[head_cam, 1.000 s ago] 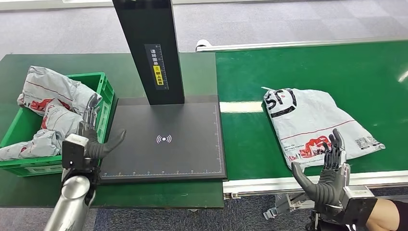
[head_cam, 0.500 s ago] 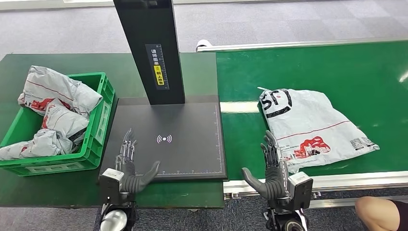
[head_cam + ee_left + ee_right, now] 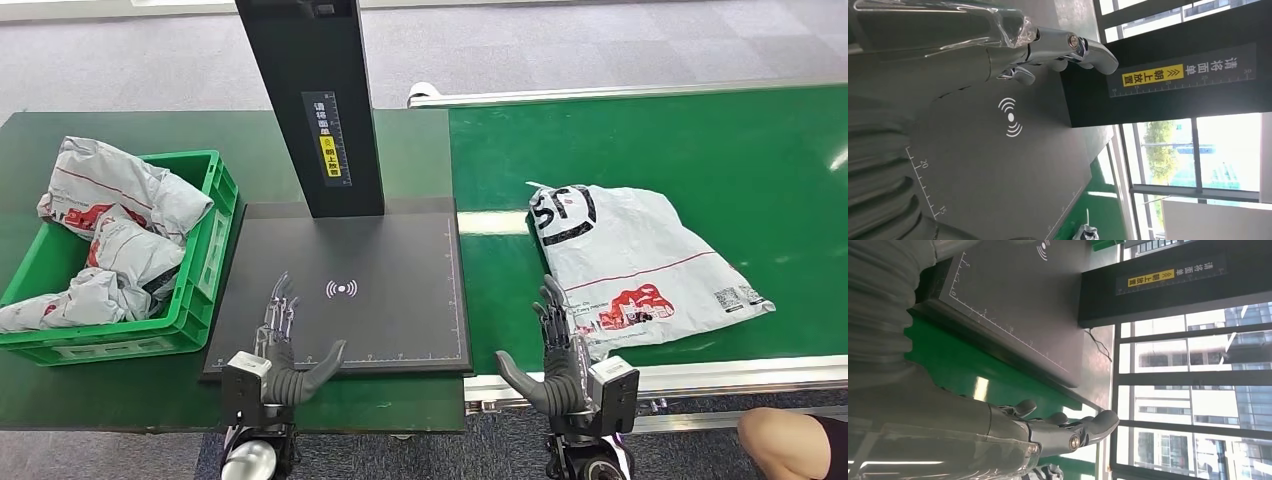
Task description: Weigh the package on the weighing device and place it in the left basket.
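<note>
A grey plastic mail package (image 3: 640, 262) with red and black print lies flat on the green conveyor belt (image 3: 700, 150), right of the weighing device. The device is a black platform (image 3: 345, 250) with a white signal mark and a tall black post (image 3: 310, 100). My left hand (image 3: 285, 350) hovers open over the platform's front edge, fingers spread; the left wrist view shows the same hand (image 3: 1013, 55) above the platform (image 3: 998, 165). My right hand (image 3: 560, 355) stands open over the belt's front edge, just off the package's near left corner, and holds nothing. The right wrist view shows this hand (image 3: 998, 425) with its fingers extended.
The green basket (image 3: 205, 250) at the left holds several grey packages (image 3: 120, 230). The belt's metal front rail (image 3: 700, 375) runs along its near side. Part of a person (image 3: 790, 440) shows at the bottom right corner.
My left hand moved from beside the basket to the platform's front edge. My right hand moved left, from the package's near right side to its near left corner. The package drifted slightly left.
</note>
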Controlling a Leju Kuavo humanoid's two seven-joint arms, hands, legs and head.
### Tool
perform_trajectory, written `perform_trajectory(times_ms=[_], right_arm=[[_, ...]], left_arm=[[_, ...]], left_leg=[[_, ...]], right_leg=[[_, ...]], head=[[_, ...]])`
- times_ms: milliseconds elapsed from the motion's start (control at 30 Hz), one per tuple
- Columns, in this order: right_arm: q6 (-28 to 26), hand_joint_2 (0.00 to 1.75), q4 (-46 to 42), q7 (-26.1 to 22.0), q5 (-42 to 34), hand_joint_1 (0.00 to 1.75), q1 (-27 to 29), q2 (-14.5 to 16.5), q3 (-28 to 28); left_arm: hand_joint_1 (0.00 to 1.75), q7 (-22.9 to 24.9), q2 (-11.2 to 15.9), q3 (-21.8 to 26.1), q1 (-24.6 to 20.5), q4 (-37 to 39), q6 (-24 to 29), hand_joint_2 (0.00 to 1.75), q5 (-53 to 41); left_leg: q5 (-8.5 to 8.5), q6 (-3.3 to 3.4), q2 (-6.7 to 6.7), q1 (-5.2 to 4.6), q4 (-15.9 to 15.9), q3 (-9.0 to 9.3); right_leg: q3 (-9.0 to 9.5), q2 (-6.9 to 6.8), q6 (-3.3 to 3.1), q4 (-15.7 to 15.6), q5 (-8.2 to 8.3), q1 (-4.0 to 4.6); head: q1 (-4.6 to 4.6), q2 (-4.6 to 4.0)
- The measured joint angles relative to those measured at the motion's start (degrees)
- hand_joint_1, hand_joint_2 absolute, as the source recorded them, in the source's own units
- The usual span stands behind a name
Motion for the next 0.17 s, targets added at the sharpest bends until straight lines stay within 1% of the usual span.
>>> perform_trajectory(times_ms=[167], right_arm=[[0.0,1.75,0.0,0.0,0.1,0.0,0.0,0.0,-0.1]], left_arm=[[0.0,0.1,-0.3,0.0,0.0,0.3,-0.6,1.75,0.1]], left_leg=[[0.0,0.0,0.0,0.0,0.0,0.0]], right_leg=[[0.0,0.0,0.0,0.0,0.0,0.0]], head=[[0.0,0.01]])
